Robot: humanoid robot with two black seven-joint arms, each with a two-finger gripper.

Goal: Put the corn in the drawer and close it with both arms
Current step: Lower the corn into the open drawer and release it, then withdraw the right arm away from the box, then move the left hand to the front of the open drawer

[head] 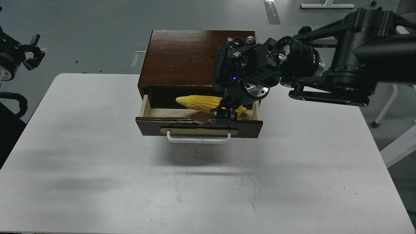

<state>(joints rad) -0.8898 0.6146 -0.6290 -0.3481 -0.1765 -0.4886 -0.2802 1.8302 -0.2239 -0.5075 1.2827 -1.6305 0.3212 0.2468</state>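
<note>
Right pincer (225, 113): reaches down into the open drawer from the right arm, its dark tips at the right end of the corn; the fingers sit close together around or against the cob, but they merge into one dark shape, so whether they grip the corn or only touch it cannot be told.
Corn (200, 102): bright yellow cob lying lengthwise inside the drawer, pointed end to the left, thick end to the right; the right end is partly covered by the pincer.
Drawer (199, 127): pulled out toward the camera, pale wood showing inside, dark brown front with a chipped top edge near the middle.
Handle (199, 140): white bar on a beige oval plate, on the drawer front, free of both pincers.
Cabinet (182, 55): dark brown wooden box that houses the drawer; its near right corner is hidden behind the right arm.
Right arm (341, 68): black, with a silver ring joint, comes in from the upper right and crosses over the cabinet's right side; its wrist blocks the drawer's back right corner.
Left pincer (34, 53): raised at the far left edge, well apart from the drawer and off the desk; seen small and dark, so how far it is open cannot be told, and nothing is seen in it.
Left arm (8, 61): mostly cut off by the left edge.
Desk (97, 162): white, scuffed, carrying the cabinet at its far middle.
</note>
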